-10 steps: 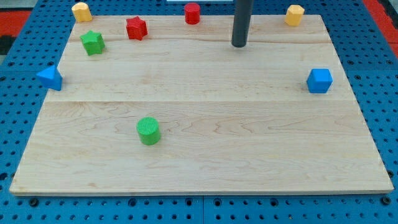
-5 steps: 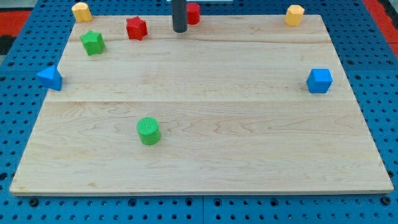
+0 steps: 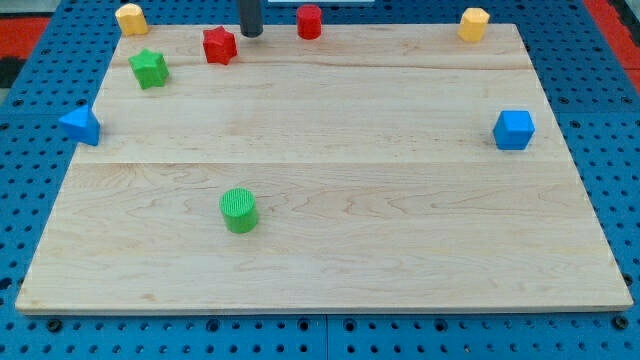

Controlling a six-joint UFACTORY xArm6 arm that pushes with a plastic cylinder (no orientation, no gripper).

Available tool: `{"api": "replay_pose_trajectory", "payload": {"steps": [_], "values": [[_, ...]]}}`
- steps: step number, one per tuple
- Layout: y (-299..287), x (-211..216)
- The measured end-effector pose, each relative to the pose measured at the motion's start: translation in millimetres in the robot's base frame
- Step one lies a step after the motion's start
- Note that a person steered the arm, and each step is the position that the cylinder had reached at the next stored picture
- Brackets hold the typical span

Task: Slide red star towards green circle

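The red star point(image 3: 219, 45) lies near the board's top edge, left of centre. The green circle point(image 3: 239, 210) stands lower down, left of the board's middle, well below the star. My tip point(image 3: 250, 34) is at the top edge, just right of and slightly above the red star, a small gap apart from it. The rod runs up out of the view's top.
The wooden board point(image 3: 400, 200) also holds a green star point(image 3: 149, 68), a blue triangle point(image 3: 80, 125), a yellow block point(image 3: 131, 17), a red cylinder point(image 3: 309, 21), a yellow hexagon point(image 3: 474, 23) and a blue cube point(image 3: 514, 129).
My tip has moved left along the board's top part, from right of centre, past the red cylinder, to just right of the red star. No block has moved.
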State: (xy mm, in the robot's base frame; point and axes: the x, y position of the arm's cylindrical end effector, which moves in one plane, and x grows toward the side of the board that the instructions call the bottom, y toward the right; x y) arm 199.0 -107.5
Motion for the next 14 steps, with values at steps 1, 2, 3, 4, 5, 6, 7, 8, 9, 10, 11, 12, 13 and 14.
{"api": "replay_pose_trajectory", "payload": {"steps": [1, 2, 3, 4, 5, 6, 7, 8, 9, 10, 11, 12, 13, 14], "values": [[-20.6, -0.4], [-32.0, -0.4], [-32.1, -0.1], [-32.6, 7.6], [-36.3, 27.4], [-43.4, 46.1], [-50.4, 48.0], [-63.0, 48.0], [-69.5, 48.0], [-69.8, 47.3], [-72.5, 43.3], [-81.6, 37.0], [-107.7, 36.4], [-113.5, 36.4]]}}
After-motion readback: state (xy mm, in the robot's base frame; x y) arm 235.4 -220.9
